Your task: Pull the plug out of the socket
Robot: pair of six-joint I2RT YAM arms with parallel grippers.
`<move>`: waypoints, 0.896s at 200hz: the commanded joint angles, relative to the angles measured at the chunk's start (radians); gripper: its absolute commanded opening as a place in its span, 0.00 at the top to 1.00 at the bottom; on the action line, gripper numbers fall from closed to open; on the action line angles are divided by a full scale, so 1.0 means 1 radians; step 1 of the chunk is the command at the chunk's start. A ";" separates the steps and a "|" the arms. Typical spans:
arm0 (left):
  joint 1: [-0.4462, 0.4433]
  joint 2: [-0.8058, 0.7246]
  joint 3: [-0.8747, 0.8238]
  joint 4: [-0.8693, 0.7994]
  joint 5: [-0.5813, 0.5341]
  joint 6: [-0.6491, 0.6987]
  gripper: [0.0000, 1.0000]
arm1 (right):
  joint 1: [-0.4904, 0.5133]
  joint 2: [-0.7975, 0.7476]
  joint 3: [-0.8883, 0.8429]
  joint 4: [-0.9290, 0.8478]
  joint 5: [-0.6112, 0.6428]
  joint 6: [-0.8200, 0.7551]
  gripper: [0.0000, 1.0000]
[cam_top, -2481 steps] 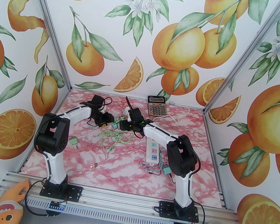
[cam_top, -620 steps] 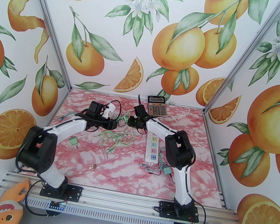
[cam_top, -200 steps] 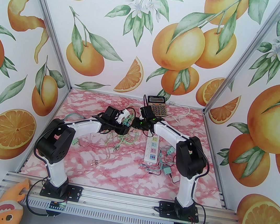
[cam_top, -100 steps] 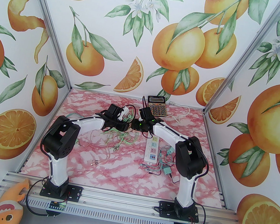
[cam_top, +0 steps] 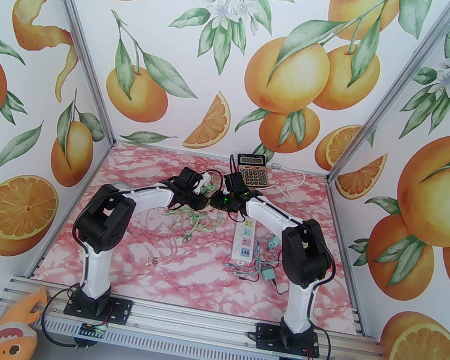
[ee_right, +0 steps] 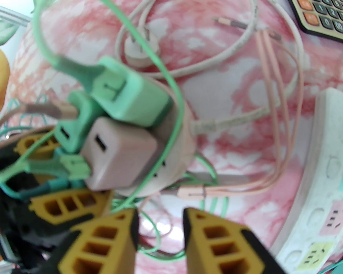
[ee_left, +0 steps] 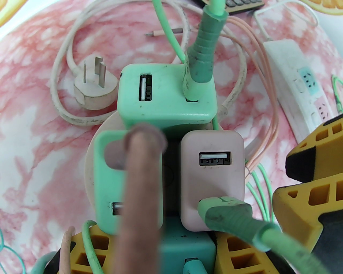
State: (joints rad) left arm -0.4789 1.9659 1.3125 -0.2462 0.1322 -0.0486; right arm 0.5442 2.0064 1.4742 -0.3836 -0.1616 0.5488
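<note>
Pink marbled tabletop (cam_top: 174, 277) carries everything, with the white power strip (cam_top: 244, 242) lying flat on the right side, apart from the work. Your two arms meet near the far middle, just short of the calculator (cam_top: 252, 170), because that is where the round pale socket (ee_right: 171, 171) is, crowded with chargers. Your left gripper (ee_left: 171, 240) reaches in at the cluster's near side with a yellow finger on either side of the teal plug (ee_left: 185, 248). That placement reads as a brace, giving the socket something to be pulled against, but you cannot tell from here whether the pads actually press on it. Your right gripper (ee_right: 160, 214) hangs just beside the socket's lower edge, jaws parted, with only loose cables behind the gap. It looks like the free hand, lined up to take a plug. The nearest candidate seems to be the pink plug (ee_right: 118, 155), seated next to two mint plugs (ee_right: 131, 104); which one is meant is not shown. Each carries a cable (ee_left: 206, 40), and with those loops crossing the socket you will likely need a straight pull along the pins.
</note>
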 commanded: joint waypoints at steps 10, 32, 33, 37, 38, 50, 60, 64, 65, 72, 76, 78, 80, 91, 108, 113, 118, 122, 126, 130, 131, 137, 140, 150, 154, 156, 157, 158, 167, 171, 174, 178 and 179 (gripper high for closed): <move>-0.006 -0.051 -0.023 -0.030 0.030 0.029 0.67 | -0.015 0.000 0.027 0.093 -0.075 0.062 0.62; -0.007 -0.065 -0.041 -0.044 0.036 0.045 0.67 | -0.024 0.014 0.033 0.133 -0.111 0.092 0.61; -0.007 -0.066 -0.041 -0.045 0.036 0.045 0.67 | -0.024 0.016 0.034 0.133 -0.113 0.093 0.61; -0.007 -0.068 -0.043 -0.049 0.035 0.046 0.67 | -0.026 0.021 0.040 0.133 -0.118 0.097 0.61; -0.007 -0.068 -0.044 -0.051 0.035 0.046 0.67 | -0.026 0.023 0.042 0.133 -0.121 0.098 0.61; -0.008 -0.073 -0.047 -0.057 0.035 0.049 0.67 | -0.030 0.044 0.062 0.132 -0.143 0.108 0.61; -0.008 -0.077 -0.049 -0.061 0.034 0.049 0.67 | -0.031 0.065 0.077 0.124 -0.151 0.114 0.61; -0.009 -0.080 -0.049 -0.062 0.031 0.049 0.67 | -0.032 0.072 0.084 0.121 -0.151 0.116 0.61; -0.009 -0.081 -0.050 -0.062 0.031 0.049 0.67 | -0.033 0.074 0.085 0.120 -0.152 0.117 0.61; -0.009 -0.085 -0.052 -0.062 0.029 0.049 0.67 | -0.032 0.087 0.094 0.115 -0.157 0.122 0.61; -0.009 -0.086 -0.053 -0.062 0.029 0.050 0.67 | -0.033 0.093 0.098 0.111 -0.159 0.125 0.61; -0.009 -0.087 -0.053 -0.062 0.028 0.050 0.67 | -0.032 0.097 0.102 0.108 -0.159 0.126 0.61; -0.009 -0.087 -0.053 -0.063 0.029 0.050 0.67 | -0.032 0.101 0.105 0.102 -0.160 0.127 0.62; -0.010 -0.089 -0.048 -0.069 0.030 0.053 0.67 | -0.033 0.118 0.118 0.086 -0.167 0.126 0.62; -0.013 -0.088 -0.042 -0.077 0.026 0.057 0.67 | -0.032 0.133 0.116 0.077 -0.175 0.126 0.63; -0.013 -0.086 -0.039 -0.080 0.024 0.058 0.67 | -0.032 0.135 0.117 0.069 -0.176 0.126 0.64; -0.013 -0.086 -0.037 -0.082 0.020 0.056 0.67 | -0.032 0.135 0.113 0.062 -0.173 0.122 0.65; -0.013 -0.085 -0.035 -0.083 0.017 0.056 0.67 | -0.031 0.133 0.109 0.059 -0.170 0.118 0.65; -0.013 -0.084 -0.034 -0.085 0.016 0.055 0.67 | -0.029 0.131 0.102 0.055 -0.166 0.114 0.65; -0.013 -0.082 -0.032 -0.087 0.015 0.054 0.67 | -0.028 0.128 0.096 0.051 -0.160 0.109 0.65; -0.013 -0.081 -0.032 -0.087 0.015 0.054 0.67 | -0.028 0.126 0.095 0.050 -0.159 0.108 0.65; -0.014 -0.080 -0.029 -0.089 0.016 0.052 0.67 | -0.026 0.123 0.087 0.037 -0.147 0.100 0.65; -0.014 -0.079 -0.026 -0.090 0.015 0.051 0.67 | -0.026 0.122 0.084 0.029 -0.141 0.094 0.65; -0.015 -0.076 -0.018 -0.098 0.017 0.049 0.67 | -0.024 0.124 0.085 -0.004 -0.125 0.073 0.67; -0.014 -0.075 -0.016 -0.100 0.018 0.049 0.67 | -0.023 0.127 0.086 -0.017 -0.119 0.062 0.68; -0.015 -0.075 -0.014 -0.102 0.019 0.047 0.67 | -0.022 0.127 0.086 -0.021 -0.115 0.058 0.68; -0.014 -0.076 -0.014 -0.102 0.020 0.047 0.67 | -0.021 0.127 0.086 -0.025 -0.113 0.054 0.68; -0.014 -0.076 -0.013 -0.103 0.021 0.046 0.67 | -0.022 0.128 0.085 -0.029 -0.112 0.053 0.68; -0.014 -0.077 -0.007 -0.104 0.032 0.035 0.68 | -0.018 0.135 0.087 -0.059 -0.087 0.032 0.68; -0.013 -0.079 -0.006 -0.101 0.043 0.028 0.68 | -0.017 0.135 0.087 -0.066 -0.081 0.025 0.68; -0.011 -0.080 -0.004 -0.099 0.057 0.023 0.68 | -0.017 0.138 0.087 -0.074 -0.075 0.022 0.68; -0.008 -0.081 -0.002 -0.095 0.078 0.014 0.68 | -0.015 0.139 0.087 -0.082 -0.069 0.017 0.68; -0.007 -0.081 -0.001 -0.095 0.084 0.012 0.68 | -0.015 0.139 0.087 -0.083 -0.068 0.015 0.68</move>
State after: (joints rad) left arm -0.4808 1.9228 1.2778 -0.3000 0.1287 -0.0013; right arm 0.5152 2.1132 1.5764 -0.3019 -0.3119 0.6292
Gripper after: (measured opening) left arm 0.414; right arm 0.321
